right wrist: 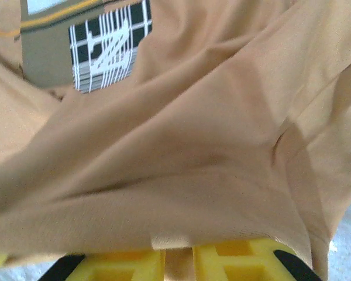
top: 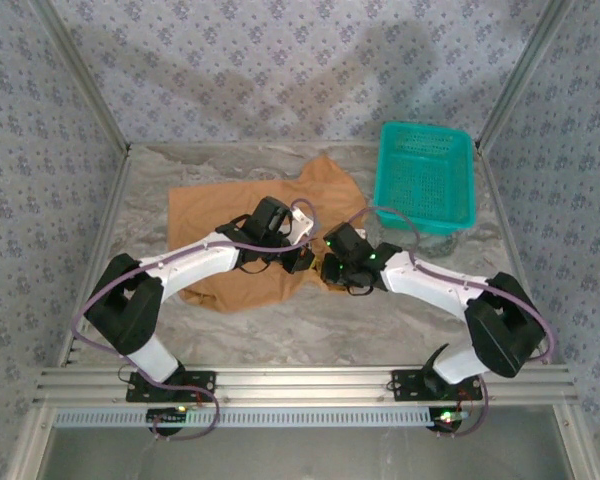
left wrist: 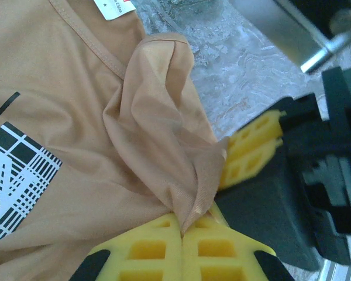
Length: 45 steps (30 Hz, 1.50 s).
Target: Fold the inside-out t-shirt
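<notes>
The inside-out t-shirt (top: 230,215) lies tan and rumpled on the table's left-centre. Its whitish neck label (left wrist: 114,7) and a black-and-white print (left wrist: 17,170) show in the left wrist view. My left gripper (top: 302,262) is at the shirt's right edge, its yellow jaws (left wrist: 182,231) shut on a raised pinch of the shirt (left wrist: 164,134). My right gripper (top: 330,268) is right beside it, and its yellow fingers (left wrist: 251,149) touch the same fold. In the right wrist view its jaws (right wrist: 178,260) stand slightly apart, with shirt fabric (right wrist: 193,146) draped over them and into the gap.
A teal mesh basket (top: 427,175) stands at the back right, close behind the right arm. The marbled tabletop (top: 380,320) is bare in front of the shirt. Patterned walls and metal posts (top: 85,90) enclose the table on three sides.
</notes>
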Each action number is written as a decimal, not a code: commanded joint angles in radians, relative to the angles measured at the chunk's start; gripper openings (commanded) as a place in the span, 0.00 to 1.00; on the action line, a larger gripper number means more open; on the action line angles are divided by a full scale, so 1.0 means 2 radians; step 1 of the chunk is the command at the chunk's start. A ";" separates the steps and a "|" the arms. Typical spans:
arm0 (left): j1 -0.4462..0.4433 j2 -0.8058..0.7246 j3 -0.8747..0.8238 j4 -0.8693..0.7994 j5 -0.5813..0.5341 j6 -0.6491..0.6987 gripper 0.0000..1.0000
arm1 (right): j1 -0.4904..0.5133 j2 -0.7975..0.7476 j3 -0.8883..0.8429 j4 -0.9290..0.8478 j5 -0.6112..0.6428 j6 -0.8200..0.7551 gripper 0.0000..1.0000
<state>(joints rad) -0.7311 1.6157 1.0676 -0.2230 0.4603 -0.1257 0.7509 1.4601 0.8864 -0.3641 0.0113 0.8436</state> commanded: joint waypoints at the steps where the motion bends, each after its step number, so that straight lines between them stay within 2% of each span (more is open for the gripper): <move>1: -0.003 -0.009 0.000 0.005 0.013 -0.003 0.00 | -0.006 0.020 0.024 0.017 0.013 0.010 0.22; 7: -0.003 -0.004 0.002 0.005 0.013 -0.001 0.00 | 0.004 0.041 0.030 0.024 0.000 0.021 0.36; 9: -0.001 -0.002 0.002 0.004 0.015 0.000 0.00 | 0.007 0.040 0.024 0.028 0.001 0.026 0.44; 13: 0.004 -0.003 0.000 0.010 0.021 -0.002 0.00 | 0.010 0.046 0.005 0.048 -0.002 0.042 0.50; 15: 0.009 -0.004 -0.003 0.018 0.030 -0.007 0.00 | 0.009 0.059 0.004 0.058 -0.003 0.051 0.48; 16: 0.012 -0.005 -0.004 0.023 0.034 -0.010 0.00 | 0.008 0.067 0.004 0.063 -0.006 0.055 0.43; 19: 0.022 -0.008 -0.010 0.038 0.043 -0.022 0.00 | 0.003 0.081 0.018 0.061 -0.005 0.054 0.15; 22: 0.034 -0.011 -0.024 0.068 0.057 -0.040 0.00 | -0.004 0.069 0.033 0.038 -0.008 0.040 0.00; 26: 0.054 -0.010 -0.043 0.116 0.072 -0.071 0.00 | -0.013 0.020 0.042 -0.003 -0.017 0.011 0.00; 30: 0.070 0.005 -0.051 0.168 0.090 -0.119 0.00 | -0.029 -0.040 0.035 -0.021 -0.058 -0.021 0.00; 36: 0.062 0.022 -0.065 0.232 0.086 -0.153 0.00 | -0.085 -0.107 0.010 0.006 -0.132 -0.035 0.00; 40: 0.050 0.026 -0.080 0.264 0.078 -0.157 0.00 | -0.121 -0.090 -0.002 0.029 -0.159 -0.036 0.00; 45: 0.044 0.048 -0.084 0.291 0.077 -0.173 0.00 | -0.137 -0.017 0.008 0.026 -0.123 -0.037 0.00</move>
<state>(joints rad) -0.6365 1.6836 0.9127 0.2756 0.6052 -0.4400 0.4854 1.3640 0.9001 -0.3035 -0.2527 0.7918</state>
